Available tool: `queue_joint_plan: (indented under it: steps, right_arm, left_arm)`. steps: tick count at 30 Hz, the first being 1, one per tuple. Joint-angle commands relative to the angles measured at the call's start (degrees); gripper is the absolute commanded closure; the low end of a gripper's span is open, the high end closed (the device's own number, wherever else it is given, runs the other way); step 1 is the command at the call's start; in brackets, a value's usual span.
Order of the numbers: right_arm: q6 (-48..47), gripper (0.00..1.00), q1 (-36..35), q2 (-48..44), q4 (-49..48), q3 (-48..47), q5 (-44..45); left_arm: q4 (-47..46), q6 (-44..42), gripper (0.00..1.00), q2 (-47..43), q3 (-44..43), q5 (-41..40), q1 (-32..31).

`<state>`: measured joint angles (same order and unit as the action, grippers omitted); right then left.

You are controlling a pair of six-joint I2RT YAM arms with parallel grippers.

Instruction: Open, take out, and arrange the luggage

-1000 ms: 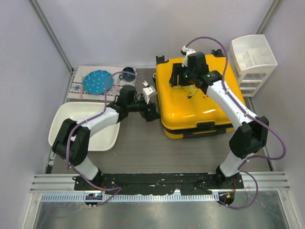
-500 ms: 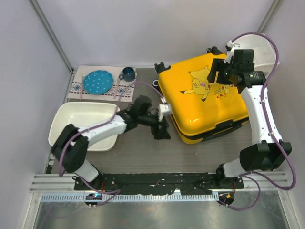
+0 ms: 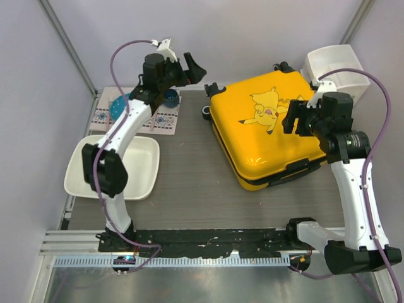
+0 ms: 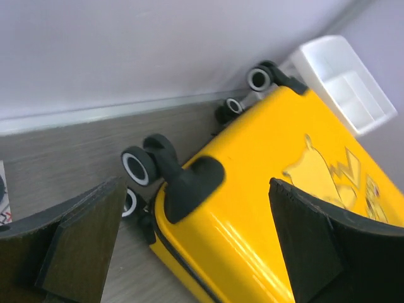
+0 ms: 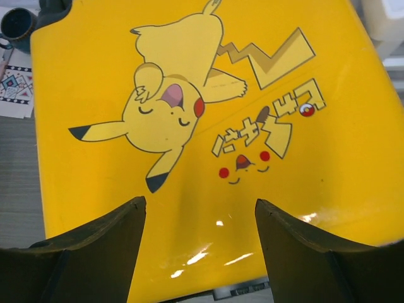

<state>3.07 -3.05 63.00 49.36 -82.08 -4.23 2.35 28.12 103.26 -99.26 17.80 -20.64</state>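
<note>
Currently your left gripper [image 4: 196,208] and right gripper [image 5: 199,208] gape empty near the closed yellow hard-shell Pikachu suitcase [image 3: 252,148].

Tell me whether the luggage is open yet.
No, the luggage lies flat with its two yellow shell halves closed together.

Overhead, wrist views share luggage [image 3: 271,126], seemingly close

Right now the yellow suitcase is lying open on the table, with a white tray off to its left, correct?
Not open: the luggage lies shut, printed lid on top, as the top external view shows. The white tray is indeed off to its left.
</note>
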Motion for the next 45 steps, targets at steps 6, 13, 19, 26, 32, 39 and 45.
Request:
queue_joint_plan:
  steps: [6, 13, 19, 26, 32, 39, 45]
  right_arm:
    - [-2.28, 0.23, 0.24, -4.11, 1.52, 2.10, 9.41]
    - [-2.72, 0.23, 0.50, -4.64, 1.96, 3.07, 10.47]
    - [-4.65, 0.23, 0.59, -4.82, 1.96, 3.16, 10.73]
    - [-5.18, 0.23, 0.50, -4.82, 2.31, 3.42, 10.38]
    - [-5.09, 0.23, 0.59, -6.05, 2.93, 3.51, 10.29]
    - [-5.62, 0.23, 0.59, -6.84, 2.58, 4.65, 10.82]
    - [-6.23, 0.22, 0.59, -6.66, 2.49, 2.90, 14.41]
  left_arm:
    - [7.41, 20.64, 0.00, 20.91, -22.54, -13.15, -1.06]
    - [7.76, 24.78, 0.00, 26.11, -25.01, -12.18, -3.79]
    - [6.36, 28.30, 0.00, 29.44, -25.80, -10.78, -5.81]
    - [5.30, 26.99, 0.00, 34.37, -31.61, -8.93, -6.87]
    - [1.70, 29.71, 0.28, 32.27, -26.09, -8.93, -4.85]
    - [-6.56, 27.87, 0.97, 26.04, -17.30, -6.29, -3.62]
    - [-9.55, 26.11, 1.00, 10.51, 3.69, -6.20, -3.35]
